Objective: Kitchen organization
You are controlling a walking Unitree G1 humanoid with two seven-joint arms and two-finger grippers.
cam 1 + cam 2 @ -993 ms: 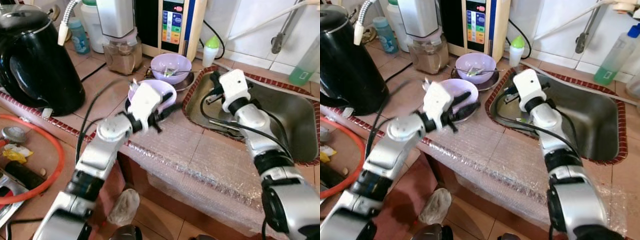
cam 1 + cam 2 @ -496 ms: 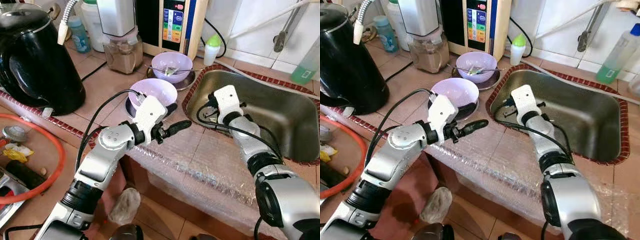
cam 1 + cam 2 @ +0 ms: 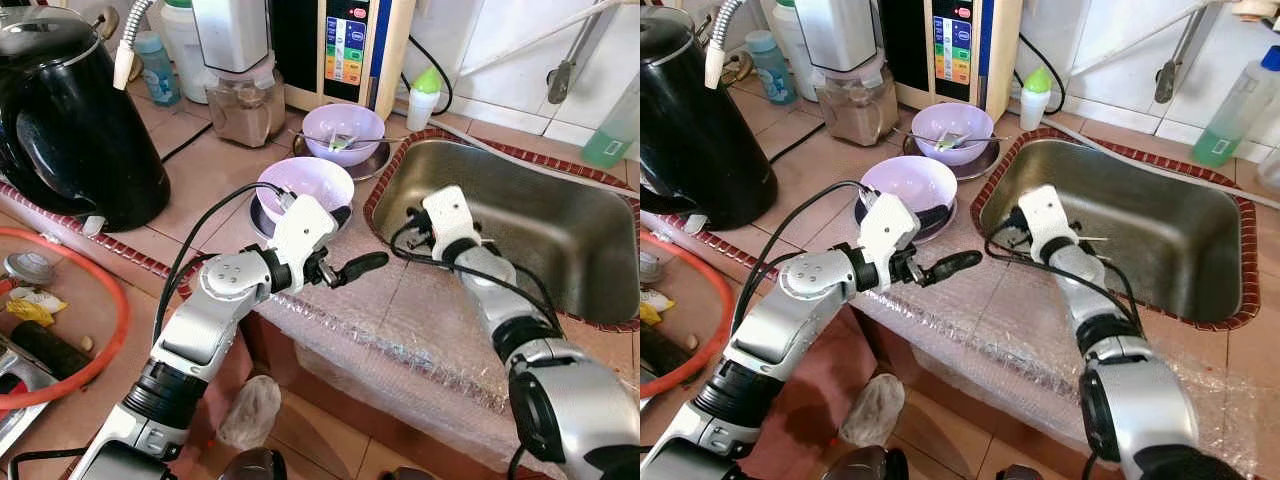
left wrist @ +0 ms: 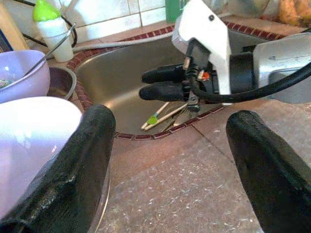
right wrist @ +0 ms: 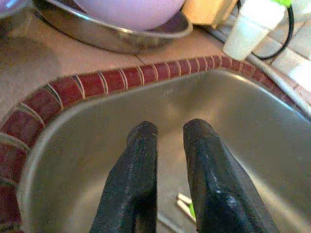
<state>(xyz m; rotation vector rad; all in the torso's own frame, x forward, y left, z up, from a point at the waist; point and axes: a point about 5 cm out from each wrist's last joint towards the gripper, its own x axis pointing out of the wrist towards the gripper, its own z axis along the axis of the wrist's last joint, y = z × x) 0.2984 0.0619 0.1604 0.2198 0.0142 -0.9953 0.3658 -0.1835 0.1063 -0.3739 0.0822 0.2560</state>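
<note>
Lavender bowl (image 3: 304, 185), centre of the left eye frame, sits empty in a dark saucer (image 3: 938, 219) on the tiled counter (image 3: 205, 170), just left of the sink (image 3: 1160, 230). Judgement: light plastic, stiff, smooth and a bit slippery, so pinch the thin rim on the near side. Left gripper (image 3: 352, 268) hovers just right of the bowl over bubble wrap (image 3: 420, 330), jaws wide, empty. Right gripper (image 5: 167, 145) points into the sink at its left edge, fingers nearly together, holding nothing; chopsticks (image 4: 160, 114) lie below. Versus 0.5 s ago: right wrist has slid nearer the sink's rim, left gripper barely shifted, bowl unmoved.
</note>
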